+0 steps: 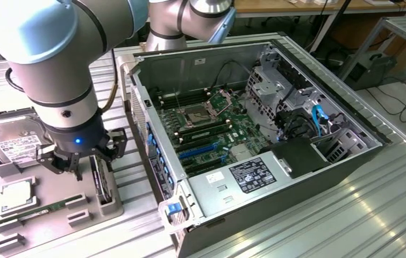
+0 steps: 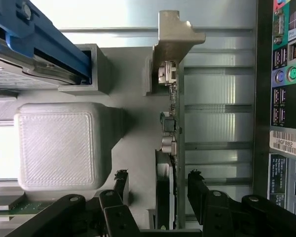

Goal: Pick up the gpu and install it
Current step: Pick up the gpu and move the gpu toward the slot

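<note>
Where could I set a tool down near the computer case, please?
The slatted table at the exterior view's right of the computer case is bare. A narrow strip lies between case and parts tray. The tray is crowded: hard drive, gpu, open gripper.

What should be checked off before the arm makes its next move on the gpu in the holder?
1. Gripper open: ok.
2. Jaws straddle the gpu, one on each side: ok.
3. Gpu standing on edge in the grey holder: ok.
4. Gpu gripped: not ok, the jaws stand apart from it.
5. How far down the card the jaws reach: cannot tell.
6. Computer case open, blue slots empty: ok.
</note>
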Tool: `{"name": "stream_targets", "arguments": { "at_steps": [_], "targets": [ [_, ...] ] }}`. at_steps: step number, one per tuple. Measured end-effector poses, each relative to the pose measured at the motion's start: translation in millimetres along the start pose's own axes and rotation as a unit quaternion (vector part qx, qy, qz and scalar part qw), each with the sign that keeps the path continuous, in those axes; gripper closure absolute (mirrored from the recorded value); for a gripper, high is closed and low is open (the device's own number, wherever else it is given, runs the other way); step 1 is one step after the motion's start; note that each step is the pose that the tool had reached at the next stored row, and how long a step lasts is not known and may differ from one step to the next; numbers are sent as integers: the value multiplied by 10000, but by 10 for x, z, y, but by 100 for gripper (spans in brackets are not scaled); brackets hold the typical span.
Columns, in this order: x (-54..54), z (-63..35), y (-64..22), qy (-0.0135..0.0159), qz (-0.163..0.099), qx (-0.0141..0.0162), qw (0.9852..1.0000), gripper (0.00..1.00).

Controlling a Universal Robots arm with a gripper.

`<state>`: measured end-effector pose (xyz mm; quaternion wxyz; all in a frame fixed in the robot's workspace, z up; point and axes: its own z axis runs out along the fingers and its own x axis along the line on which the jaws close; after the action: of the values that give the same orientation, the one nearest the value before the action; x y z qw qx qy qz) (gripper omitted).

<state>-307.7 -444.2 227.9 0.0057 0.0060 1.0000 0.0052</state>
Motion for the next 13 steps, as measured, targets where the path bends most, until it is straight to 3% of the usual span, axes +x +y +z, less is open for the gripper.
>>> {"name": "stream_targets", "arguments": {
  "at_steps": [3, 6, 13],
  "targets": [
    [-7, 7, 0, -1, -1, -1, 10000, 41],
    [-16, 20, -1, -1, 0, -1, 10000, 55],
    [-20, 28, -1, 0, 0, 0, 10000, 55]
  ]
}}
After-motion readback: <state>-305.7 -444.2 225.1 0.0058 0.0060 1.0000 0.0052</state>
